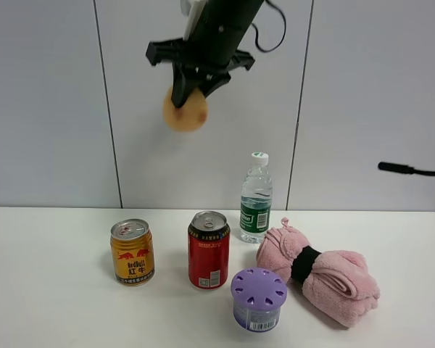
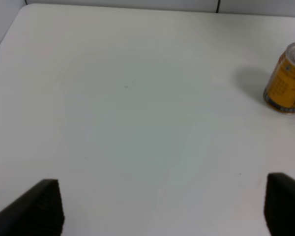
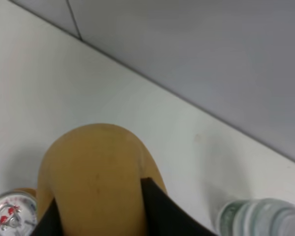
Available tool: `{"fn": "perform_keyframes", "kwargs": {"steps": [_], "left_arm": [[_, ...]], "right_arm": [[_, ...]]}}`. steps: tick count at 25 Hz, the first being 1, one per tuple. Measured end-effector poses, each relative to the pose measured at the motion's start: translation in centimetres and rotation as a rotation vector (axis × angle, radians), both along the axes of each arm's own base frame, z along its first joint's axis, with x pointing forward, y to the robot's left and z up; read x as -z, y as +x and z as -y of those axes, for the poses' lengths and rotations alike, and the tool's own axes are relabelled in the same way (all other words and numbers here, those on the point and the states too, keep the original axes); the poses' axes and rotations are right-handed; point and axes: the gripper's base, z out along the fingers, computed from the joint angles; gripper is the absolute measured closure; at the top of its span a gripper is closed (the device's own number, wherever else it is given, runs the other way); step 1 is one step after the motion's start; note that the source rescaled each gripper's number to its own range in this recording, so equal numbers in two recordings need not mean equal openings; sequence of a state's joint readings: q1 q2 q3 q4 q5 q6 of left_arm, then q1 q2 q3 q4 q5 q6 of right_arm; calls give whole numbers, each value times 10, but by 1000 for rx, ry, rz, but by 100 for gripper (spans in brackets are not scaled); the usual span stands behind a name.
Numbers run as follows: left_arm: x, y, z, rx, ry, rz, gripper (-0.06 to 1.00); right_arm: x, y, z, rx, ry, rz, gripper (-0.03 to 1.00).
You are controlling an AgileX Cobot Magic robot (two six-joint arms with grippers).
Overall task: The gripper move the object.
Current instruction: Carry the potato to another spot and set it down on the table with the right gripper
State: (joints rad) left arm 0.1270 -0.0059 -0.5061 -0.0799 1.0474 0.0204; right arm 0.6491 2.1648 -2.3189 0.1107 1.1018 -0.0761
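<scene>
The round tan-orange bun-like ball hangs high above the table, held in my right gripper, a black claw on a thick black arm that comes down from the top of the exterior view. In the right wrist view the ball fills the lower left between the black fingers. My left gripper is open and empty over bare white table; only its two black fingertips show. It is out of the exterior view.
On the white table stand a yellow can, a red can, a water bottle, a purple-lidded tub and a pink rolled towel. A black rod juts in at the right. The yellow can also shows in the left wrist view.
</scene>
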Motion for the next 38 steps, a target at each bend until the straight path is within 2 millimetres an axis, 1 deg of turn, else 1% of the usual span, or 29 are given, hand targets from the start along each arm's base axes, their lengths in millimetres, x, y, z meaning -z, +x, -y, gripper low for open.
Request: {"fn": "perform_keyframes", "kwargs": {"steps": [1,4,8,11,15,21,23,26,28,30,33,36,38], "left_arm": [[0,0,0,0,0,0,-6],[0,0,0,0,0,0,-6],[0,0,0,0,0,0,-6],[0,0,0,0,0,0,-6],[0,0,0,0,0,0,-6],[0,0,0,0,0,0,-6],[0,0,0,0,0,0,-6],[0,0,0,0,0,0,-6],[0,0,0,0,0,0,-6],[0,0,0,0,0,0,-6],[0,0,0,0,0,0,-6],[0,0,0,0,0,0,-6],[0,0,0,0,0,0,-6]], "right_arm": [[-15,-6,6,-1,1,24,97],[-46,-20,23,16,-35,90,97],[-82,-38,48,56,-97,171,97],[-107,-50,65,109,-100,246,97],[-131,-62,83,178,-101,320,97],[-155,-75,104,255,-118,404,97],[-159,-78,107,265,-123,417,97],[-159,-78,109,273,-124,419,97],[-156,-75,113,290,-127,405,97],[-149,-71,120,319,-141,374,97],[-130,-64,138,382,-181,297,97],[-100,-52,155,455,-234,196,97],[-75,-43,170,512,-278,116,97]]}}
